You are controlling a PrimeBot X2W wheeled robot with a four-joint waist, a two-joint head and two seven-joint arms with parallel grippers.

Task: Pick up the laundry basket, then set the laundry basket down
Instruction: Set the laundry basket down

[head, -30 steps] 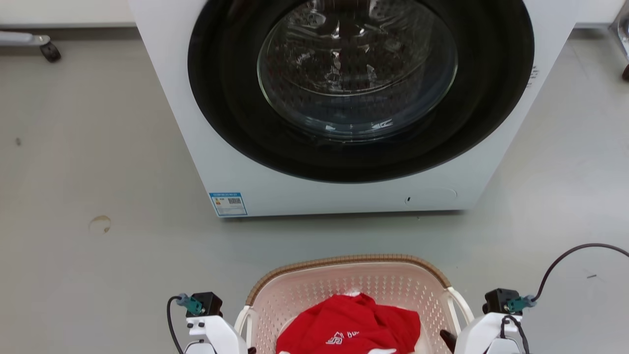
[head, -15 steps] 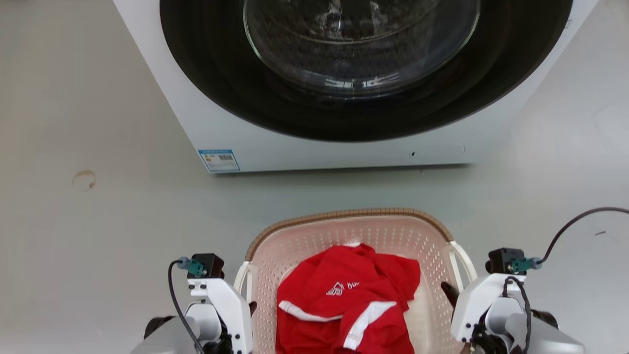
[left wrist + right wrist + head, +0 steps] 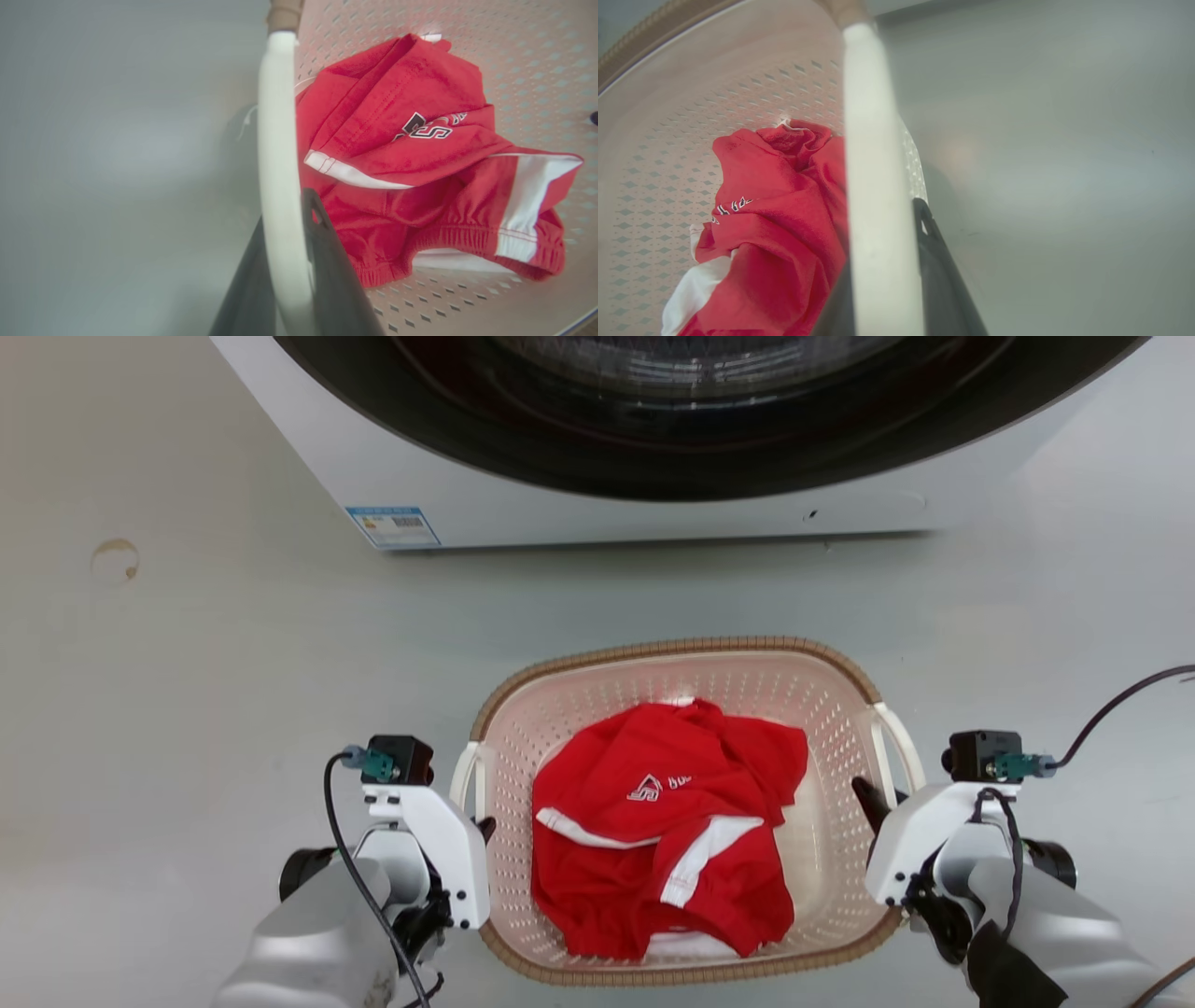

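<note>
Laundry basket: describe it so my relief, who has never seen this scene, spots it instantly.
Start at the white washing machine across the head view's top; below it in that view, against the grey floor, is the laundry basket. It is the pale pink perforated tub with a brown woven-look rim and white side handles, holding a red garment.

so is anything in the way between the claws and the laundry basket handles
Nothing visible does. The left claw is shut on the left white handle of the pale pink perforated plastic laundry basket, the right claw on the right white handle. The crumpled red garment lies inside it, not between claw and handle.
</note>
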